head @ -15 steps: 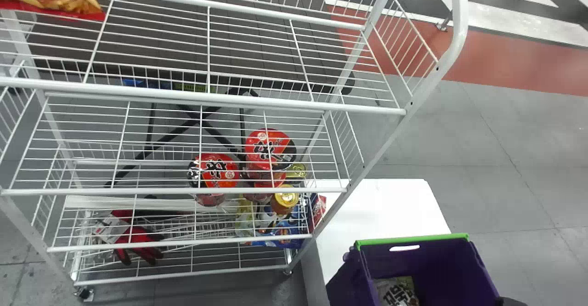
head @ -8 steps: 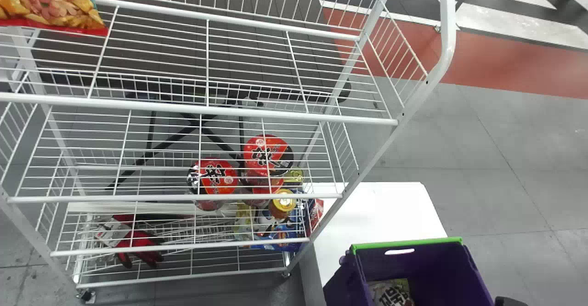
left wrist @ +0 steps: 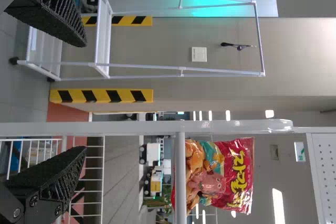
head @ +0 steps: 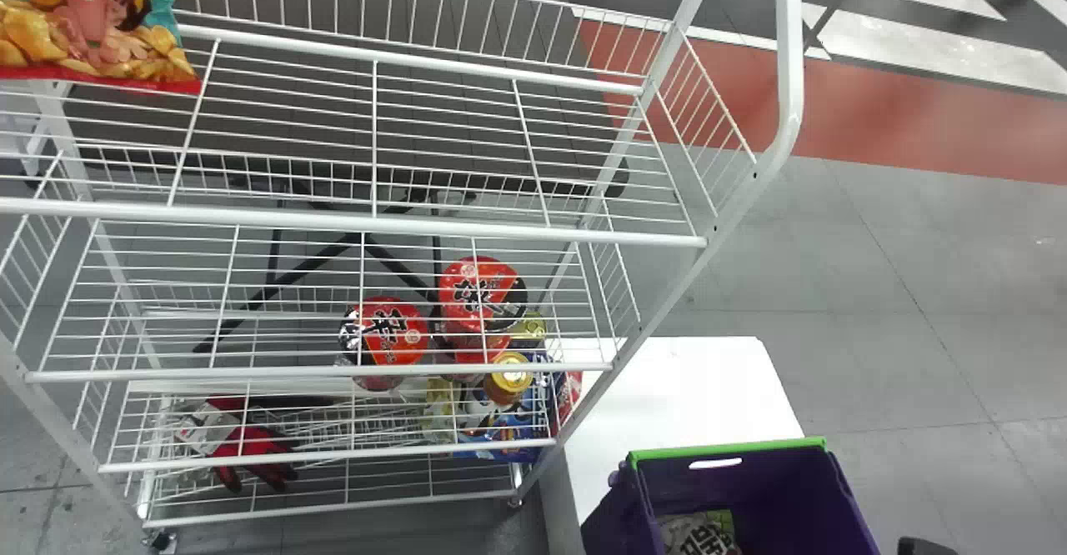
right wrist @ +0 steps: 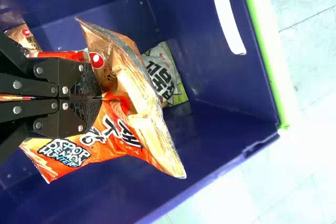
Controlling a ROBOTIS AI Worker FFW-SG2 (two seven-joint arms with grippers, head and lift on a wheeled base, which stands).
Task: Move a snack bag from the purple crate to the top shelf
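Shut on an orange snack bag [right wrist: 113, 140], my right gripper [right wrist: 100, 99] is inside the purple crate [right wrist: 231, 114] in the right wrist view. The bag's pinched middle is creased between the fingers. A white-and-green bag [right wrist: 163, 72] lies deeper in the crate. In the head view, the purple crate [head: 750, 488] stands at lower right, with the white-and-green bag [head: 700, 532] inside. The white rack's top shelf [head: 375, 122] spans the upper left and bears a red snack bag [head: 92, 26]. My left gripper [left wrist: 84, 97] is open in the left wrist view, with nothing between its fingers.
Red noodle cups [head: 481, 292] and a yellow-lidded jar [head: 508, 376] are on the rack's lower levels, along with a red glove [head: 254, 447]. The rack's slanted right post [head: 667, 309] rises beside the white table [head: 692, 388]. A black rounded object [head: 921, 547] edges in at bottom right.
In the head view, the rack appears lower and more of the red bag is visible. The crate has shifted slightly left and down in that view.
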